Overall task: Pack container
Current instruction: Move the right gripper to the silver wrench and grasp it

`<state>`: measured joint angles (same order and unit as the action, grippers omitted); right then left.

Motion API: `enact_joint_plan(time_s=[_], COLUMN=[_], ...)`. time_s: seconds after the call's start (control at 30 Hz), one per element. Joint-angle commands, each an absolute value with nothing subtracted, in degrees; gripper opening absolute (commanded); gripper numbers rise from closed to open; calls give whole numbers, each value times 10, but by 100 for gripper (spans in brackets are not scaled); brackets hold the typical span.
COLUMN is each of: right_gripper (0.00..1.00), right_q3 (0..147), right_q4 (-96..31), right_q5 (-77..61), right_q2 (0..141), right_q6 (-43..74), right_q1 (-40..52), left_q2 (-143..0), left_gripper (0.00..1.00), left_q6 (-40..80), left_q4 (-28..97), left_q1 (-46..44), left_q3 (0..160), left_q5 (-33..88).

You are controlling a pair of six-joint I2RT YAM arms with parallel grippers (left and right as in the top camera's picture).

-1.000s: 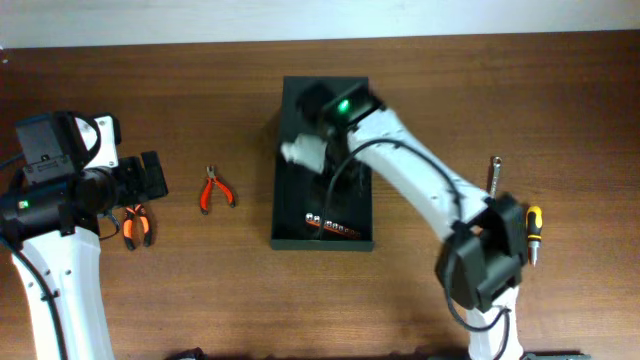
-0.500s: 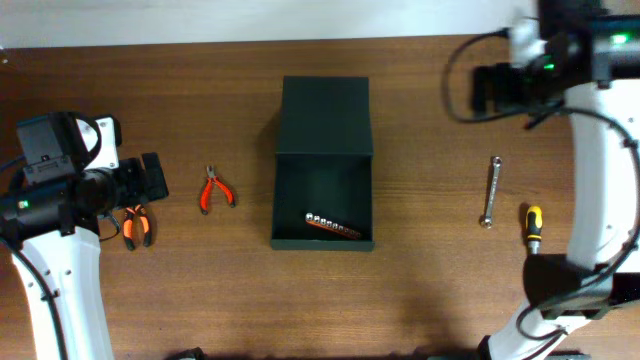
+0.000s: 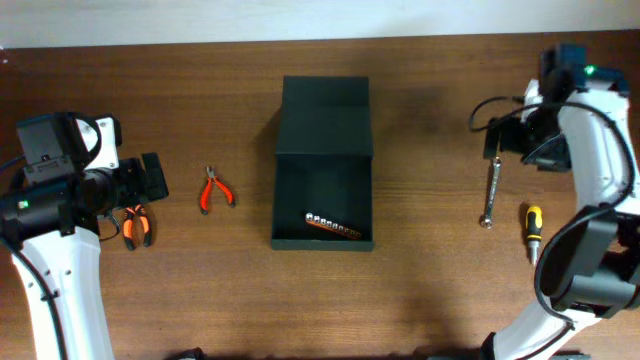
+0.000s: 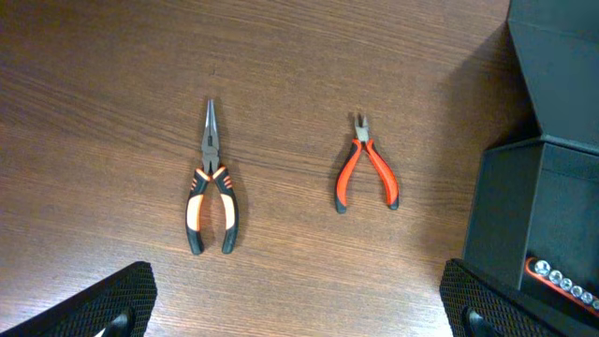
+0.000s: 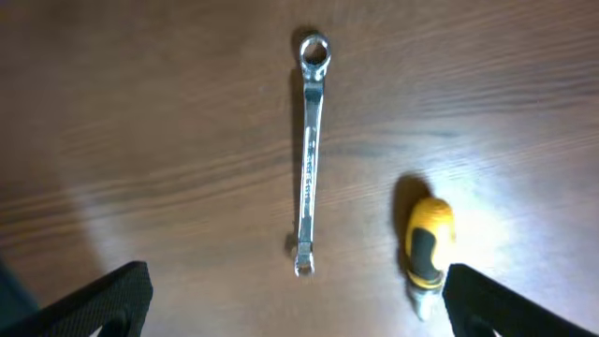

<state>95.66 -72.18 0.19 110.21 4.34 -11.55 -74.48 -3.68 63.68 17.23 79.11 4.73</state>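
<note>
The box (image 3: 322,190) is open. The left gripper (image 4: 299,314) is wide open over pliers (image 4: 212,201), the right gripper (image 5: 299,314) wide open over a wrench (image 5: 308,154).

One dark green container (image 3: 322,115). One strip of sockets (image 3: 332,226) inside it. Two sets of pliers: one long-nosed pair (image 4: 211,171) with orange-and-black handles, one smaller pair (image 4: 360,150) with red handles. One silver wrench (image 5: 309,154). One screwdriver (image 5: 429,239) with a yellow-and-black handle. All on one wooden surface (image 3: 430,290).
</note>
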Motion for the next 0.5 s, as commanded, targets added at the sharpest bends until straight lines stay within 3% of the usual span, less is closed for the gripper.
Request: enact_joint_plan(time_s=[0.0, 0.47], right_gripper=[99, 99], right_q3=[902, 733], right_q4=[-681, -480], right_q5=[5, 5], right_q2=[1101, 1101], right_q6=[45, 45], right_q1=[-112, -112], left_q2=[-739, -739], left_gripper=[99, 99], left_q6=[-48, -54], left_q4=[637, 637], left_q1=[175, 175], left_q3=[801, 801], left_q5=[56, 56])
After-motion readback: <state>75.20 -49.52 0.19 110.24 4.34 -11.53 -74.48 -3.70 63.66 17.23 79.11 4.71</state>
